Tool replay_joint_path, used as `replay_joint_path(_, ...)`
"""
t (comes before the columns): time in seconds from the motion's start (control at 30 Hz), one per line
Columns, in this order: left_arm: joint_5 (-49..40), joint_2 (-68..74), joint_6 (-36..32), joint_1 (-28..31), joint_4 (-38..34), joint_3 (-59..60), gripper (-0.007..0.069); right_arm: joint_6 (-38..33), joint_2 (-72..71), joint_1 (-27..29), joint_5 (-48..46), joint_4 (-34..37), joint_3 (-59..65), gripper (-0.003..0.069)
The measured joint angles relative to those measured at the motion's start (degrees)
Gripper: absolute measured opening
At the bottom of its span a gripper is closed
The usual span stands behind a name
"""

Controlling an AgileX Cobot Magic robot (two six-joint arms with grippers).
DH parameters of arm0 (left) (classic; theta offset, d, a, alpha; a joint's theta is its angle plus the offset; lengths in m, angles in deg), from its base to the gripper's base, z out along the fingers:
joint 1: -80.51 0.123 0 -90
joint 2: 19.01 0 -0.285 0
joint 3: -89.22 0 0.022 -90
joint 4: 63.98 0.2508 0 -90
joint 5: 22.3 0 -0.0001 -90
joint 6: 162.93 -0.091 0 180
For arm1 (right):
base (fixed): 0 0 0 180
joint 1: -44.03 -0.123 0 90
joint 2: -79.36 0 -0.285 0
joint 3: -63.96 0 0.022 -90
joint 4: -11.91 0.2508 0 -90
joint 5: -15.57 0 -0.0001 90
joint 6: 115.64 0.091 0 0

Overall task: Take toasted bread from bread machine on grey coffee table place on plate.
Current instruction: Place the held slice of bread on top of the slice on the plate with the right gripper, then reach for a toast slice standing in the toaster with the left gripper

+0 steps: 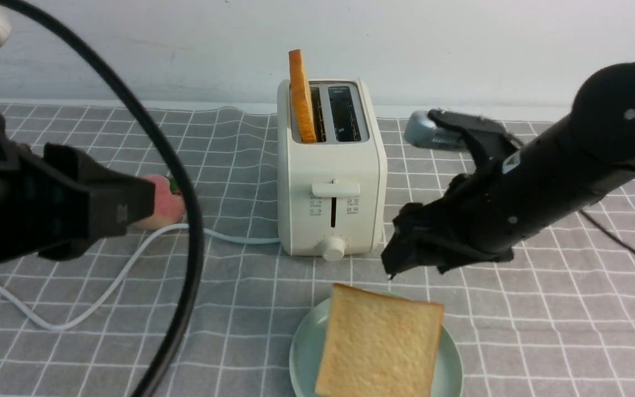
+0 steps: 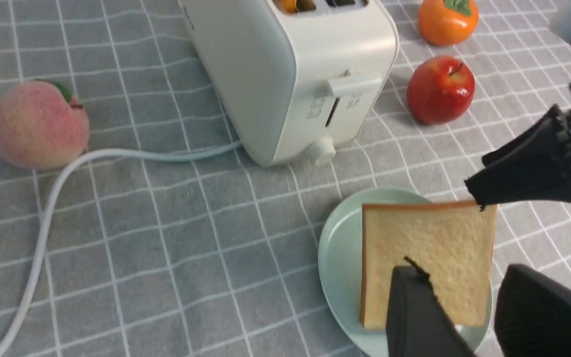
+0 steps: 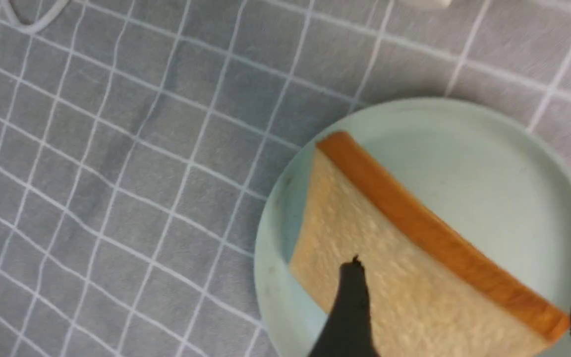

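Observation:
The cream-white bread machine (image 1: 331, 187) (image 2: 285, 74) stands on the grey coffee table (image 1: 571, 331). One slice of toasted bread (image 1: 302, 96) stands upright in its left slot; the right slot is empty. A second slice (image 1: 378, 347) (image 2: 427, 258) (image 3: 389, 258) rests on the mint-green plate (image 1: 303, 353) (image 2: 340, 253) (image 3: 488, 163) in front of the machine. My right gripper (image 1: 397, 242) (image 3: 471, 263) hangs just above that slice, open wide, its fingers clear of the bread. My left gripper (image 1: 130, 207) (image 2: 459, 277) hovers at the left, open and empty.
A peach (image 1: 157, 209) (image 2: 37, 124) lies left of the machine beside its white power cord (image 1: 102, 286). A red apple (image 2: 439, 89) and an orange fruit (image 2: 446, 20) sit to the machine's right. A black cable (image 1: 185, 220) loops across the left foreground.

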Motion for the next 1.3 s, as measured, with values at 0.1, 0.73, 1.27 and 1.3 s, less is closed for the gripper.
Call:
replay_joint_path(0.1,3.71,3.59,1.49,0.0,0.19,0.0,0.0238,2.34,-6.28,0.0,-0.73,-6.57,0.0,0.0603)
replay_joint_path(0.73,-4.52,30.01,10.36,0.0,10.6,-31.58,0.0411,5.1,-32.89,0.0,-17.25,-8.62,0.0,0.0462)
replay_joint_path(1.27,-9.3,46.25,16.22,0.0,21.82,-44.03,0.0416,10.74,-52.68,0.0,-5.87,-17.5,22.8,0.0462)
replay_joint_path(1.3,-11.19,47.99,16.62,0.0,22.76,-46.48,0.0416,11.11,-52.8,0.0,-5.61,-17.5,23.47,0.0462)
